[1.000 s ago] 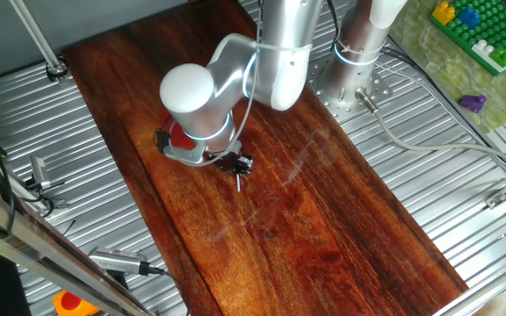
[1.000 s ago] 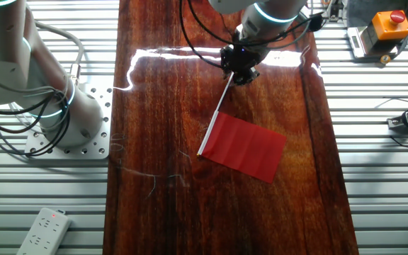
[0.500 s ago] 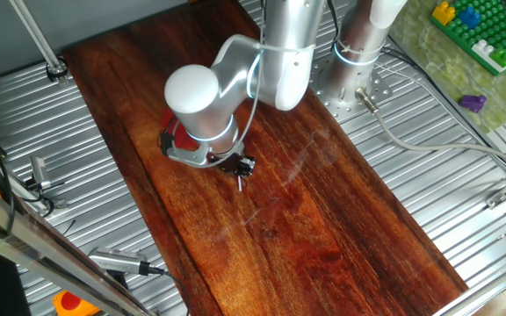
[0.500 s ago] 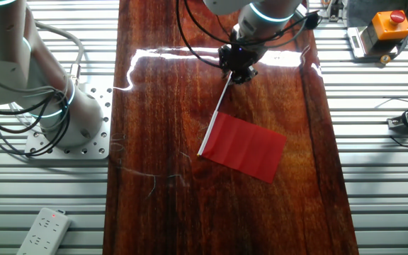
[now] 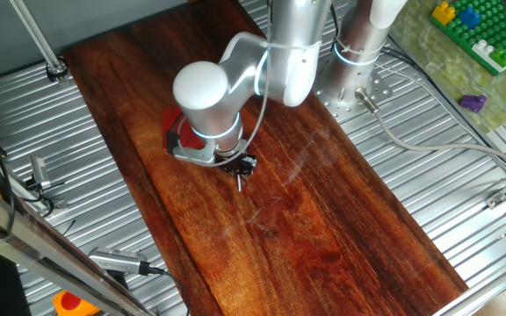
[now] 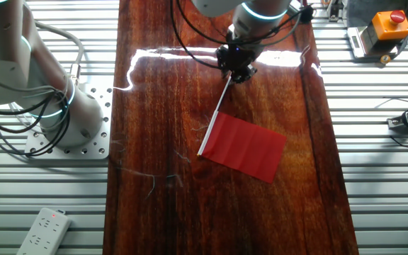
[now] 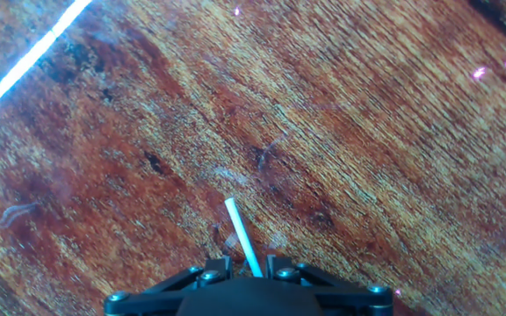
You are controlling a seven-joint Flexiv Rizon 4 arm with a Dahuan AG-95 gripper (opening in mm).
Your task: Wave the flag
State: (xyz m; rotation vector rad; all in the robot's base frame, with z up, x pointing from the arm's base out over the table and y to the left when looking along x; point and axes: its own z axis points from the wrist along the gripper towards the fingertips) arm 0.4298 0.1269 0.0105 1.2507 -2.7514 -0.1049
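Observation:
The flag lies flat on the wooden board. Its red cloth spreads toward the near right, and its thin white stick runs up to my gripper. The gripper is shut on the stick near its free end. In the hand view the short white stick end pokes out between the two dark fingers, just above the wood. In one fixed view the arm hides most of the flag. Only a red edge and the stick tip below the gripper show.
The arm's own base stands left of the board on the ribbed metal table. A power strip lies at the near left. A box with a red button is at the far right. Toy bricks sit on a mat.
The arm's elbow and wrist have shifted slightly over the board. The gripper stays at the stick end. The cloth and stick lie where they were.

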